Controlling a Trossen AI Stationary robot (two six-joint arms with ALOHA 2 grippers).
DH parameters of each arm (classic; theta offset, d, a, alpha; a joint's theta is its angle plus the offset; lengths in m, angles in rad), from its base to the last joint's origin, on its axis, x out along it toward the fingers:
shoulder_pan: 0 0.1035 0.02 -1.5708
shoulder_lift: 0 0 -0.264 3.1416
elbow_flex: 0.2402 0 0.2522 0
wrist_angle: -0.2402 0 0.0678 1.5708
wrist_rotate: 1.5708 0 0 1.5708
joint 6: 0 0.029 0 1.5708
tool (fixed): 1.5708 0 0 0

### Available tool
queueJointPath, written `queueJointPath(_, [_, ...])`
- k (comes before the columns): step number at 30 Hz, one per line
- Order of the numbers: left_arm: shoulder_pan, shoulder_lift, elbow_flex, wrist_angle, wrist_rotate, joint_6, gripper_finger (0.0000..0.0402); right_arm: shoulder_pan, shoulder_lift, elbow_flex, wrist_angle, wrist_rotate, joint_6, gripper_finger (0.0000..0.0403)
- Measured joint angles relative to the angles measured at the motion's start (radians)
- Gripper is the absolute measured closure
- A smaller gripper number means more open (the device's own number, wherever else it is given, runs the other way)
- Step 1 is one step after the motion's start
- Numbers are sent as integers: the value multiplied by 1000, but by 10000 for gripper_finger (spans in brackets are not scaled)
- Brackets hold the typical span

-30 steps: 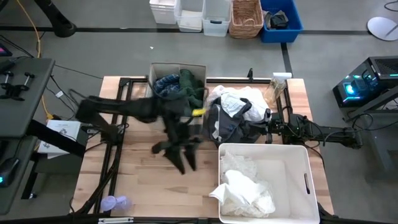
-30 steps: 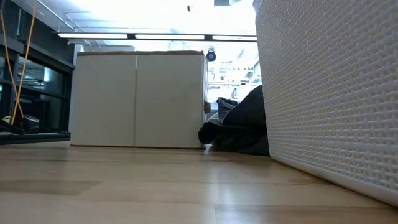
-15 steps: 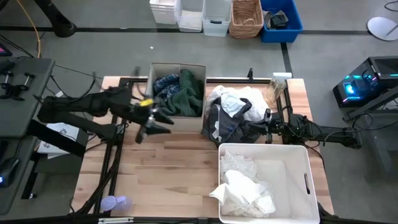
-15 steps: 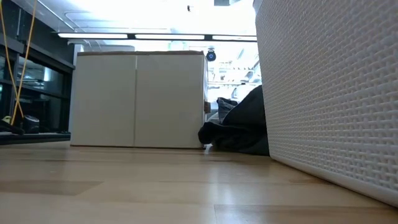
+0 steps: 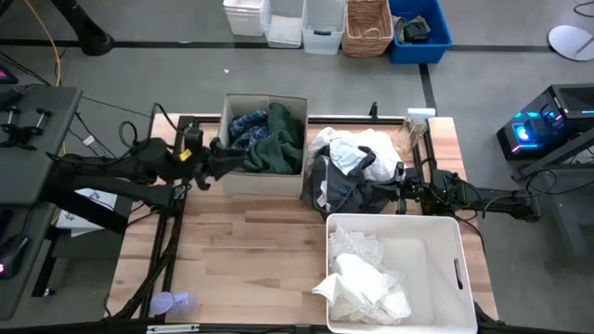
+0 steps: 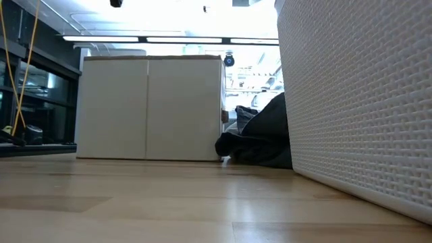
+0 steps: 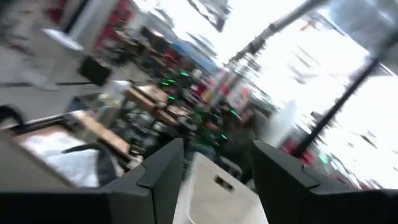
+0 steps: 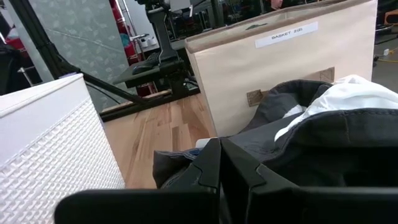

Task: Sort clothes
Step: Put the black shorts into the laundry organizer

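My left gripper (image 5: 215, 160) is open and empty, level beside the left wall of the beige basket (image 5: 265, 176); its wrist view shows its two fingers apart (image 7: 217, 149). The basket holds the blue-and-white plaid shirt (image 5: 247, 126) and the dark green garment (image 5: 278, 144). A pile with the black-grey garment (image 5: 336, 186) and white pieces (image 5: 357, 147) lies on the table right of it. My right gripper (image 5: 397, 182) is shut at the pile's right edge (image 8: 221, 146); whether it touches the dark cloth (image 8: 323, 134) I cannot tell. White lacy pieces (image 5: 367, 278) lie in the white basket (image 5: 455, 243).
A small lavender plastic object (image 5: 172, 302) lies at the near left corner. The white basket's wall (image 6: 358, 101) fills the low view's right side, and the beige basket (image 6: 148, 108) stands at the far side. Bare wood shows at the table's near left (image 5: 251, 260).
My left gripper has swung from over the table's middle toward the left and far edges, past the beige basket's front, to the basket's left side. It has turned from pointing down to lying about level. It carries nothing.
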Motion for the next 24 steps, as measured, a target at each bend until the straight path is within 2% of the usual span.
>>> queueJointPath(4, [0, 0, 2, 47, -134, -88, 229, 0, 1, 0, 19, 13, 13, 402])
queueJointPath(5, [-1, -1, 3, 65, -149, -101, 229, 0, 2, 0, 49, 23, 83, 402])
queueJointPath(7, [-3, 0, 3, 92, -156, -113, 229, 0, -1, 0, 161, 31, 329, 402])
queueJointPath(10, [-3, 6, 3, 107, -189, -112, 229, 0, 0, 0, 384, 114, 596, 402])
queueJointPath(12, [-3, 5, 3, 107, -236, -85, 229, 0, 3, 0, 602, 131, 597, 402])
queueJointPath(15, [-2, 6, 3, 105, -331, -26, 229, 0, 38, 9, 988, 159, 445, 402])
queueJointPath(16, [-2, 6, 3, 103, -356, -5, 229, 0, 60, 27, 1054, 169, 386, 402])
queueJointPath(17, [-2, 6, 3, 103, -378, 13, 229, 0, 85, 56, 1069, 172, 343, 402])
queueJointPath(19, [-2, 5, 3, 105, -400, 46, 229, 0, 151, 151, 969, 171, 301, 402])
queueJointPath(22, [-2, 5, 3, 105, -408, 95, 229, 0, 318, 342, 632, 171, 260, 402])
queueJointPath(24, [-1, 5, 3, 104, -409, 136, 229, -6, 451, 486, 396, 191, 165, 402])
